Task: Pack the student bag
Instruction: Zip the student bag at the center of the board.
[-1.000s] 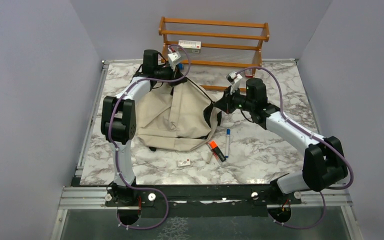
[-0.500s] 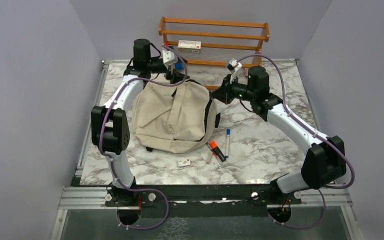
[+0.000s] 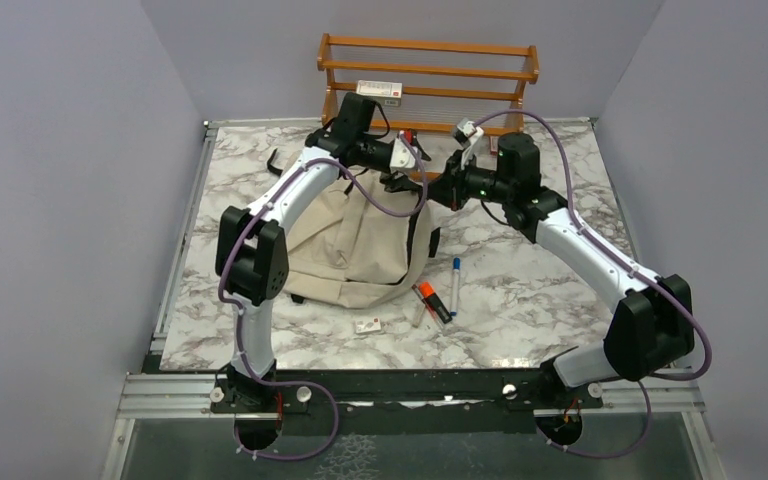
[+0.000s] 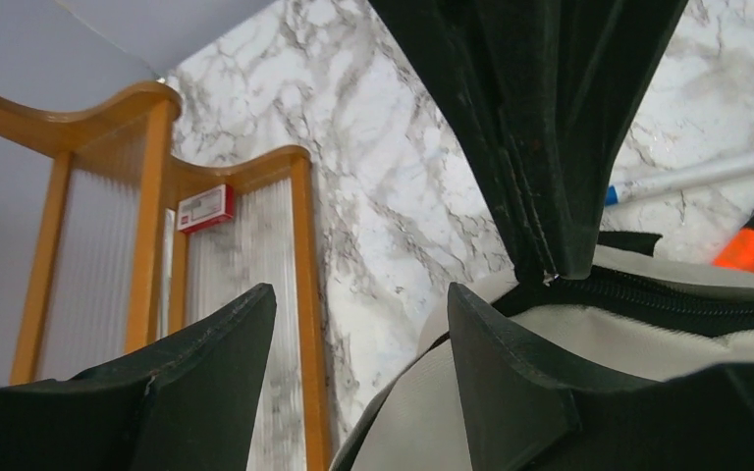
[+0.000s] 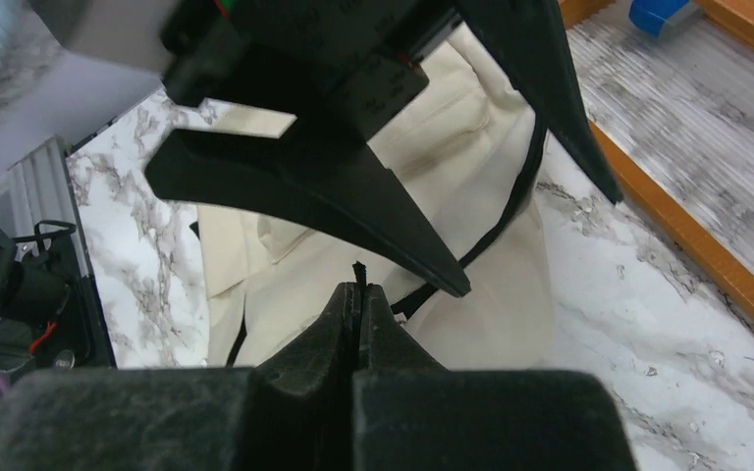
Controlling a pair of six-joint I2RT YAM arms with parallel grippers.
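Left claw (image 4: 358, 304) gapes beside student bag (image 3: 350, 240) zipper edge; right claw (image 5: 358, 291) pinches it

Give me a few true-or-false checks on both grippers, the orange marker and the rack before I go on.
1. The left gripper is open with nothing between its fingers. True.
2. The right gripper is wide open. False: its fingers are pressed together, with a small black tab poking out between them.
3. The orange-capped marker is inside the student bag. False: it lies on the table beside the bag.
4. A box sits on the wooden rack. True.
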